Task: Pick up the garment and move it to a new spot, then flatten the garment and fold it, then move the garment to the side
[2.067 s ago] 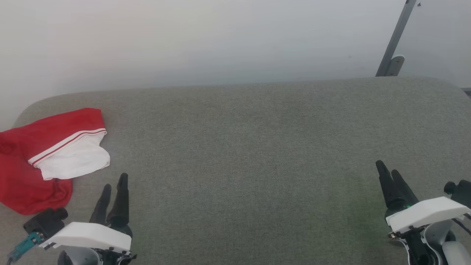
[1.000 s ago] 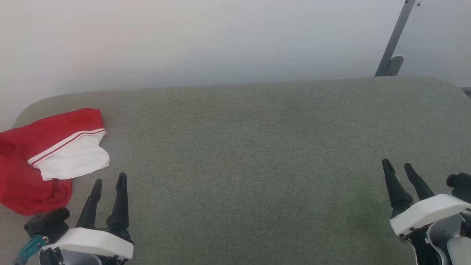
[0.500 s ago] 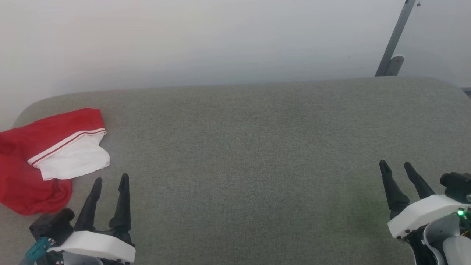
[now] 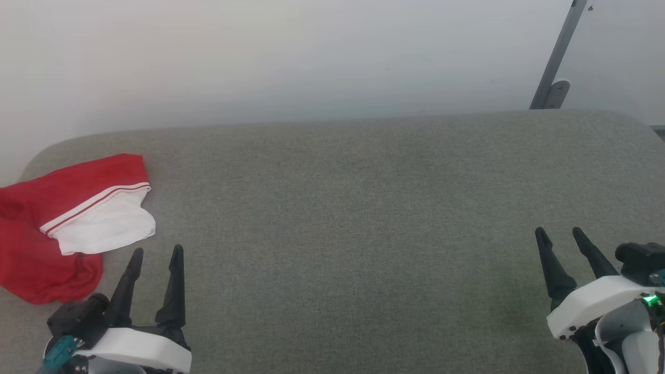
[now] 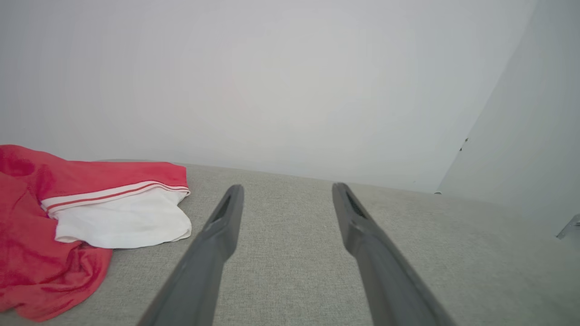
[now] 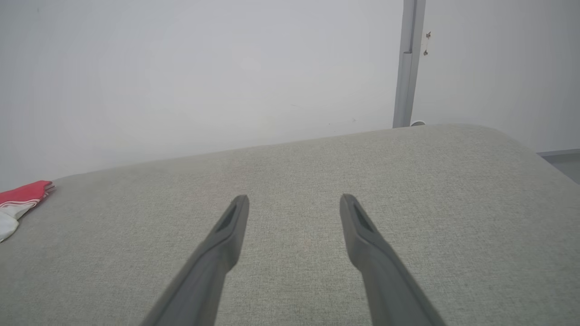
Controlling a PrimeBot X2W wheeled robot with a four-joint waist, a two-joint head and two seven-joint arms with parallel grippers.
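Garment point(image 4: 31, 259) lies crumpled at far-left edge of worktop point(image 4: 363, 234), near left pincer point(image 4: 157, 249), which like right pincer point(image 4: 557, 230) is released & empty; looks light, limp jersey, so prob. best pinched at a raised red fold, not the loose white sleeve.

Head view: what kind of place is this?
Probably an indoor test room: a grey cloth-covered table against a bare white wall, with one red-and-white shirt lying at its left end.

No readable text, label, brand, number or sign on any surface in view
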